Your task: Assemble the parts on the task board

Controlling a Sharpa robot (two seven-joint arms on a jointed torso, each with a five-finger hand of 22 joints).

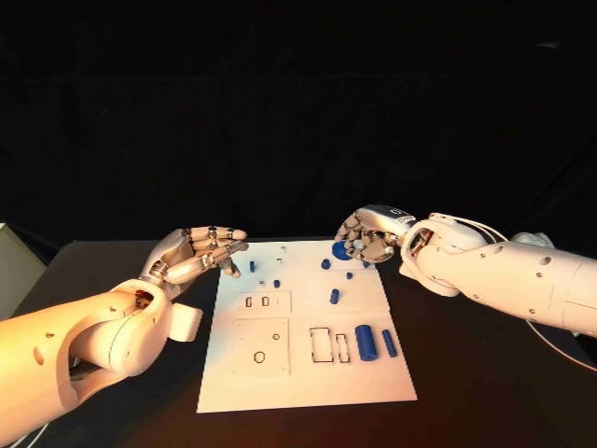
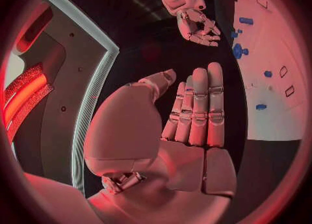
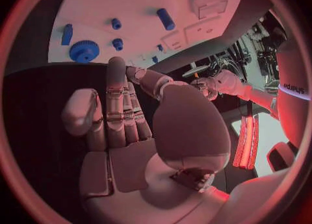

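The white task board (image 1: pixel 305 378) lies in the middle of the black table. Blue parts lie on its far and right areas: a round toothed disc (image 1: pixel 340 250) at the far right corner, a short peg (image 1: pixel 335 296), a thick cylinder (image 1: pixel 366 343) and a thin bar (image 1: pixel 389 343). My left hand (image 1: pixel 198 252) hovers at the board's far left edge, fingers straight and apart from the thumb, holding nothing; its bare palm (image 2: pixel 195 115) faces the camera. My right hand (image 1: pixel 373 236) hangs just over the disc (image 3: pixel 83 51), at its right, its fingers (image 3: pixel 120 104) holding nothing.
Outlined slots are cut in the board: small rectangles (image 1: pixel 262 301), taller rectangles (image 1: pixel 322 343) and an oval (image 1: pixel 259 357). Small blue pieces (image 1: pixel 252 266) lie near the far left. Black table surface (image 1: pixel 487 392) surrounds the board on both sides.
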